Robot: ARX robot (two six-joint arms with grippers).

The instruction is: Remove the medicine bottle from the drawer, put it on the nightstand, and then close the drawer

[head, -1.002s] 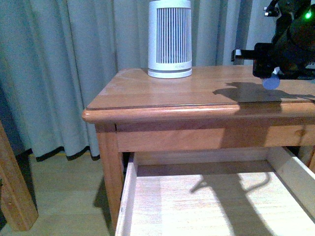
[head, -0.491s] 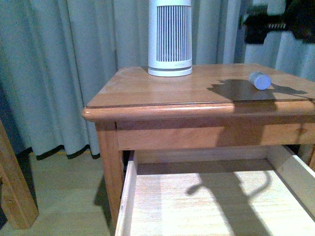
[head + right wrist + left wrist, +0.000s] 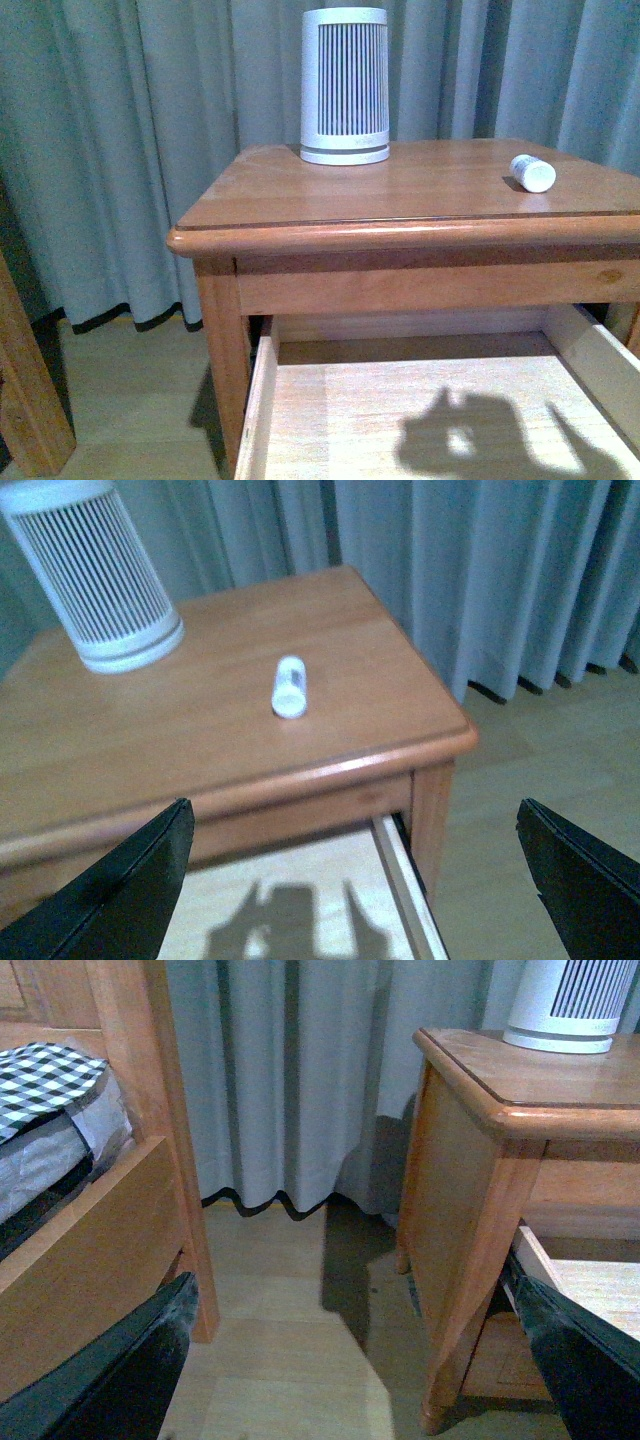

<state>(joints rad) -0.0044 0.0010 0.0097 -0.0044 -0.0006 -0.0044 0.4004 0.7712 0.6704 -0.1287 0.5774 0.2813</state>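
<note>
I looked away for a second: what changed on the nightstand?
The right arm released the medicine bottle on the nightstand and withdrew from the front view; the bottle now lies on its side. The slatted white device and the open drawer stayed put.

Medicine bottle [image 3: 532,172]: small, white, lying on its side on the nightstand [image 3: 300,205] top.
Drawer [image 3: 420,400]: pulled open, pale wood inside.
</note>
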